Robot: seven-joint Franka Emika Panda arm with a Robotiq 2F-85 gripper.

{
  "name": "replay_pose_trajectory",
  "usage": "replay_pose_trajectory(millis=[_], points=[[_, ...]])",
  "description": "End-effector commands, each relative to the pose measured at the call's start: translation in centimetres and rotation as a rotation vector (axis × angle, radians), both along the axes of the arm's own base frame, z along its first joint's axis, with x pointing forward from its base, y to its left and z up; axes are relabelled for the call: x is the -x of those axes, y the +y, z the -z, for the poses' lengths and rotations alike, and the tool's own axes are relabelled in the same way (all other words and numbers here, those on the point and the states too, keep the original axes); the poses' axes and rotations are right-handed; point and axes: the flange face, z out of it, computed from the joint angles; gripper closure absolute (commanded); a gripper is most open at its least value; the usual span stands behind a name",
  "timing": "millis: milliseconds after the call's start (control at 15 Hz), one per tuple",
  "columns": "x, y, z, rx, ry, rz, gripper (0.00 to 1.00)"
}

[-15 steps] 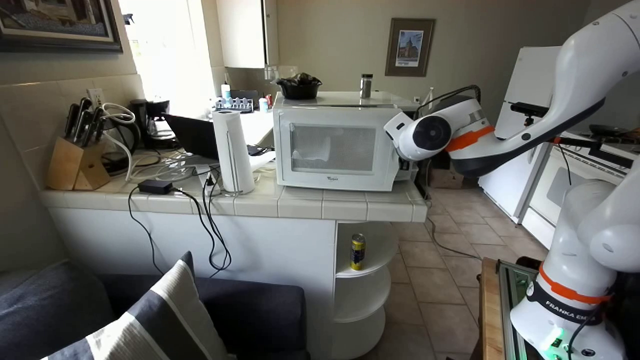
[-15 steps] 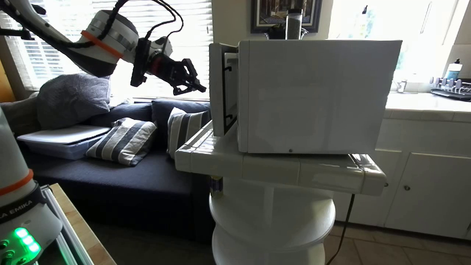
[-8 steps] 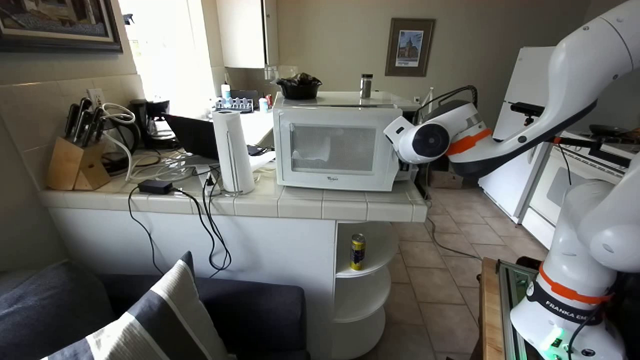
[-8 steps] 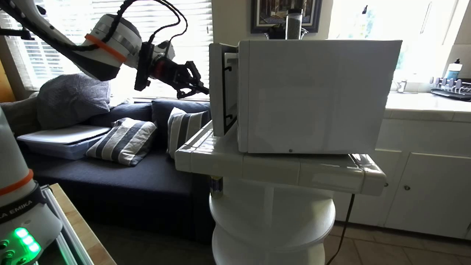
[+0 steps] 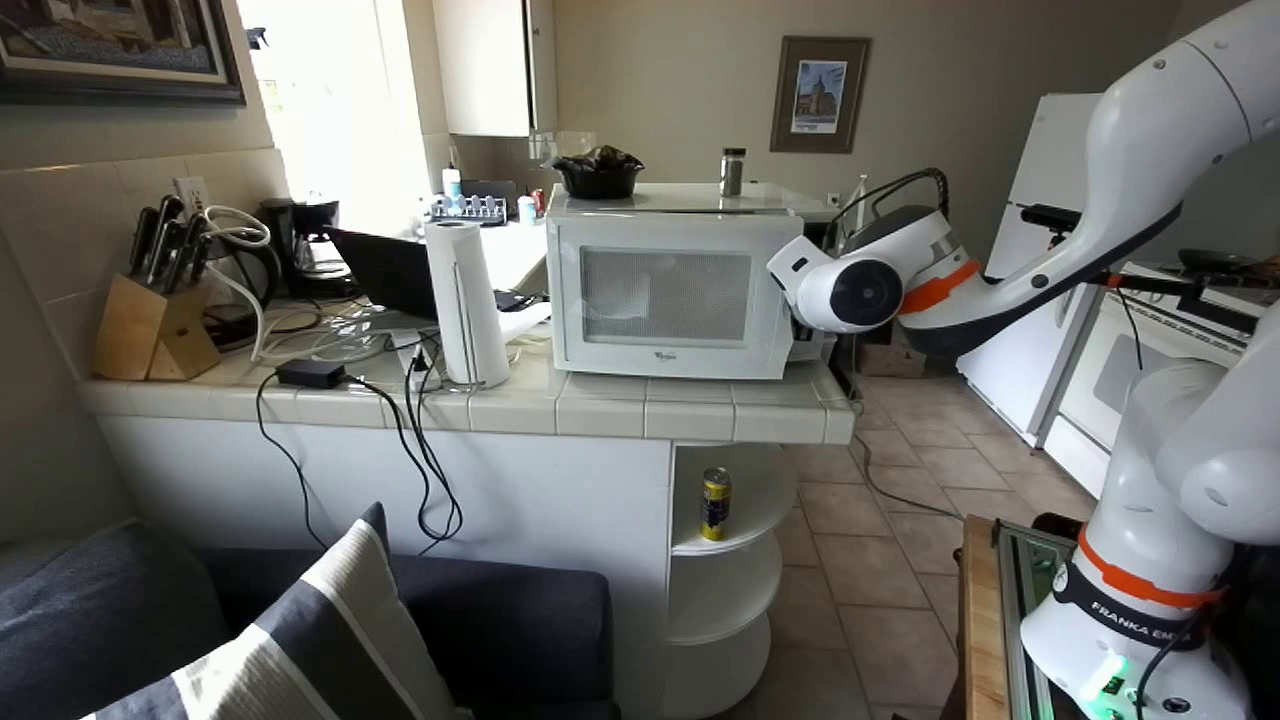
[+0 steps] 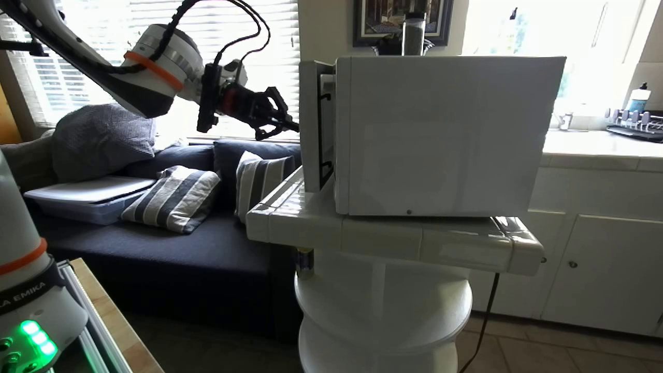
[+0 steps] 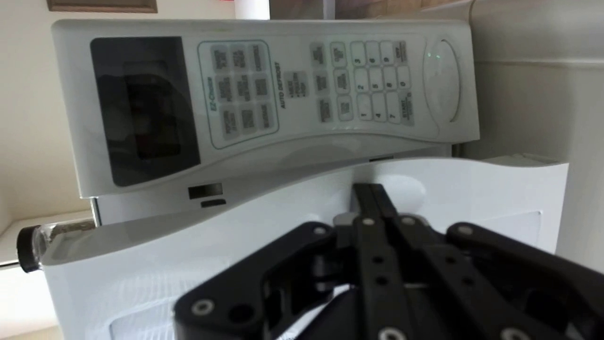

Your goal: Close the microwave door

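The white microwave (image 5: 690, 198) stands on the tiled counter. It also shows side-on in an exterior view (image 6: 445, 134), and its control panel is in the wrist view (image 7: 302, 94). The white-framed microwave door (image 6: 309, 129) stands partly open, with a gap between it and the body. The door also shows in the wrist view (image 7: 264, 236) and in an exterior view (image 5: 665, 295). My gripper (image 6: 296, 127) is shut and empty. In the wrist view its fingertips (image 7: 369, 186) are together against the door's outer face, near its free edge. The arm's wrist mostly hides the gripper in an exterior view.
A black bowl (image 5: 598, 178) and a glass jar (image 5: 732, 172) stand on the microwave. A paper towel roll (image 5: 467, 305) stands beside it on the counter (image 5: 700, 415). A can (image 5: 715, 503) is on the shelf below.
My gripper has moved forward to the door, its fingers staying shut. The door has swung slightly toward the microwave body, and the gap is a little narrower.
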Motion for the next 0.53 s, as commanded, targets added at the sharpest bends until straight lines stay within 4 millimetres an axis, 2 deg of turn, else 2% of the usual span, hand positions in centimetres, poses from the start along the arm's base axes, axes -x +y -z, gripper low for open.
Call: replay_pose_trajectory(millis=[0, 467], points=[[-0.5, -0.5, 1.0, 0.009, -0.03, -0.038, 1.0], [-0.8, -2.5, 2.0, 0.059, -0.038, -0.048, 1.0]])
